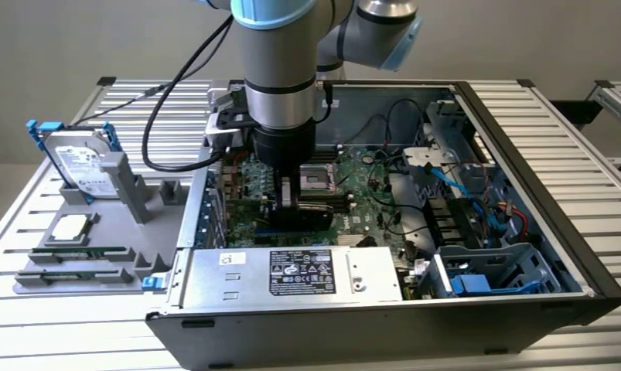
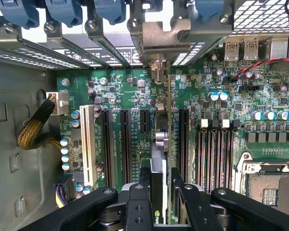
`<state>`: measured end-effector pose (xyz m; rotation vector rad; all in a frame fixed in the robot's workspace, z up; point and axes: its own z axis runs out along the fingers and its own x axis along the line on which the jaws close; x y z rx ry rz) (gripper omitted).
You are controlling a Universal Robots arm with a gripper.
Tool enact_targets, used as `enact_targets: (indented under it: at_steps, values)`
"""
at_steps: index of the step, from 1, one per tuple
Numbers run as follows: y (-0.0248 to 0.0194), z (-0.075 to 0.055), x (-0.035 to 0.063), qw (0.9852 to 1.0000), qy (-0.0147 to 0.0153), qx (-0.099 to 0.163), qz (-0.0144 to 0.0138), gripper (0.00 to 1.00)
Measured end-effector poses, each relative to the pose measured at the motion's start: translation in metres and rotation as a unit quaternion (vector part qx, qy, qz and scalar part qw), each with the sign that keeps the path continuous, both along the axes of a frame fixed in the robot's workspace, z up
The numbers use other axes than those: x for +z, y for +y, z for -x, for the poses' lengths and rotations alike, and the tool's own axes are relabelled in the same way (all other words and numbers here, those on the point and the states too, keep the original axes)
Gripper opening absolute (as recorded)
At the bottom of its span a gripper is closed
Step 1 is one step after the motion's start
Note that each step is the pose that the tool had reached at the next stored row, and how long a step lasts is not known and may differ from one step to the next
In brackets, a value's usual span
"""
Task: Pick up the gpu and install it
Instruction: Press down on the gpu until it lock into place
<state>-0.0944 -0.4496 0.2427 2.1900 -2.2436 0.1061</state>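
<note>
The gpu [image 2: 162,144] stands on edge between the black expansion slots [image 2: 125,144] of the green motherboard [image 2: 135,91]. Its silver end bracket [image 2: 159,70] reaches the case's rear slot openings. My gripper [image 2: 160,182] is shut on the card's near end, one black finger [image 2: 144,179] on each side. In the exterior view the gripper [image 1: 289,199] is down inside the open computer case [image 1: 557,224], with the dark card [image 1: 322,205] low over the board. Whether the card sits fully in a slot I cannot tell.
A grey tray [image 1: 42,280] at the exterior view's left holds a silver hard drive with blue rails [image 1: 83,164], a processor [image 1: 69,226] and memory sticks [image 1: 78,253]. The power supply [image 1: 289,274], cables [image 1: 465,185] and a drive cage [image 1: 496,270] crowd the case. An empty processor socket [image 2: 272,190] lies beside the slots.
</note>
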Motion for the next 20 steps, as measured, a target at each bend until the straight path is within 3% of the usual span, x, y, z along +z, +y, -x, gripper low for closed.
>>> enact_targets:
  at_steps: [20]
  values:
    - [0.0,0.0,0.0,1.0,0.0,0.0,0.0,0.27]
